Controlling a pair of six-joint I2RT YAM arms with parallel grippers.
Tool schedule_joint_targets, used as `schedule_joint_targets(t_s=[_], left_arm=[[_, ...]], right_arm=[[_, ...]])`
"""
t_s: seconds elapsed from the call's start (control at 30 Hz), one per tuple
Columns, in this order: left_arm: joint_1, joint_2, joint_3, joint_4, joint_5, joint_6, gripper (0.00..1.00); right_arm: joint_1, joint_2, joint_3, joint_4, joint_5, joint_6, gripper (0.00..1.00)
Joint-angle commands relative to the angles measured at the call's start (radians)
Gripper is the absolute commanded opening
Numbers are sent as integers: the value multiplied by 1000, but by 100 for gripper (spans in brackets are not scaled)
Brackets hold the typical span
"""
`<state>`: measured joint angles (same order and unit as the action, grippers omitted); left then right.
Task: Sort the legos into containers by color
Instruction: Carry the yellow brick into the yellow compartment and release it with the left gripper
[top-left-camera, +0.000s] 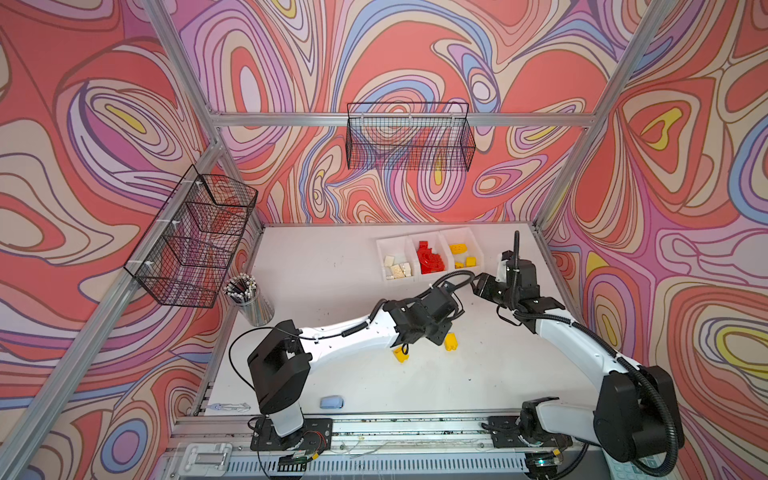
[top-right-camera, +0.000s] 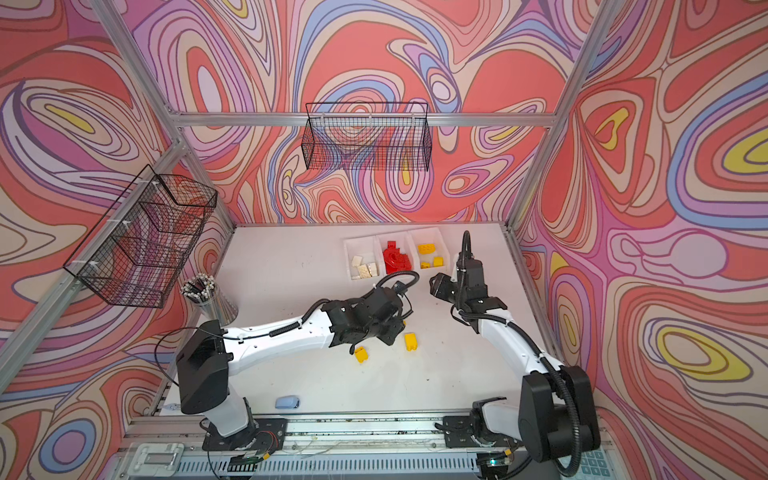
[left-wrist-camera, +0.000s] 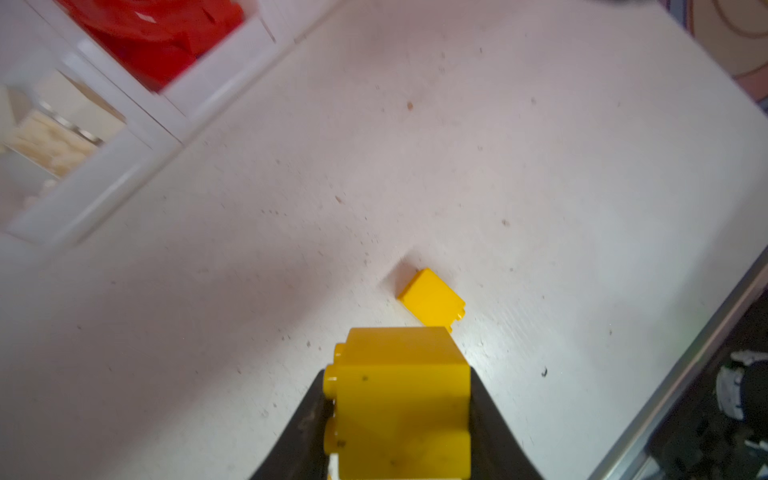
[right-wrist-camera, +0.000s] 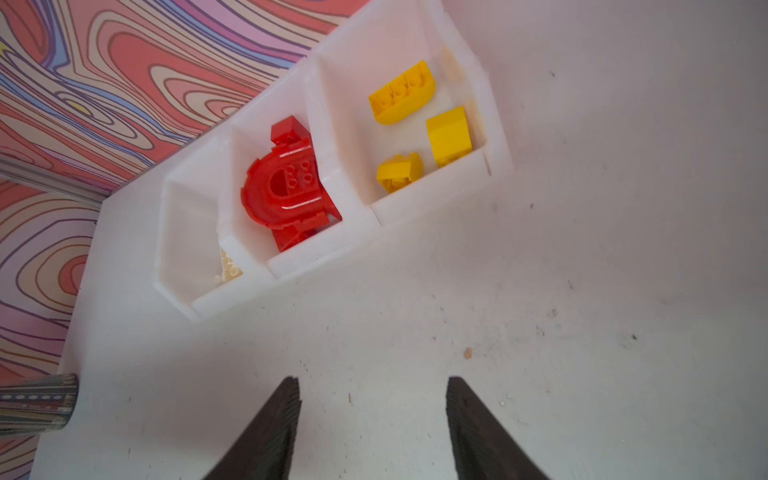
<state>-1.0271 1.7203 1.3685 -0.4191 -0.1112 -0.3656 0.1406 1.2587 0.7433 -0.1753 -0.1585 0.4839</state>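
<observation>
- The left gripper (left-wrist-camera: 398, 376) is clamped on a yellow brick (left-wrist-camera: 403, 415) at the bottom centre of the left wrist view, with a black jaw pressed against each side.
- A second yellow brick (left-wrist-camera: 431, 300) lies on the white table (left-wrist-camera: 540, 166) just above the held one in that frame, clear of the jaws.
- The right gripper (right-wrist-camera: 374, 388) has its jaws apart with nothing between them, over bare table at the bottom of the right wrist view.
- The three joined white containers (top-left-camera: 382, 243) sit right of centre in both top views. The left bin holds cream bricks (top-left-camera: 398, 268), the middle bin red pieces (top-left-camera: 430, 257) and the right bin yellow pieces (top-left-camera: 460, 253).
</observation>
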Motion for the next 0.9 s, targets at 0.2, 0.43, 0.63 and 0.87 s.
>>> schedule_joint_targets(t_s=[0.2, 0.43, 0.63, 0.87], left_arm=[[193, 229, 342, 58, 267, 125, 30], [266, 486, 639, 146, 386, 107, 31], [309, 652, 786, 319, 448, 51, 31], [338, 807, 875, 552, 454, -44, 32]], right_arm=[[1, -150, -172, -2, -64, 14, 59], [13, -226, -248, 23, -160, -12, 60], [33, -264, -311, 65, -180, -40, 61], [52, -258, -323, 78, -204, -42, 61]])
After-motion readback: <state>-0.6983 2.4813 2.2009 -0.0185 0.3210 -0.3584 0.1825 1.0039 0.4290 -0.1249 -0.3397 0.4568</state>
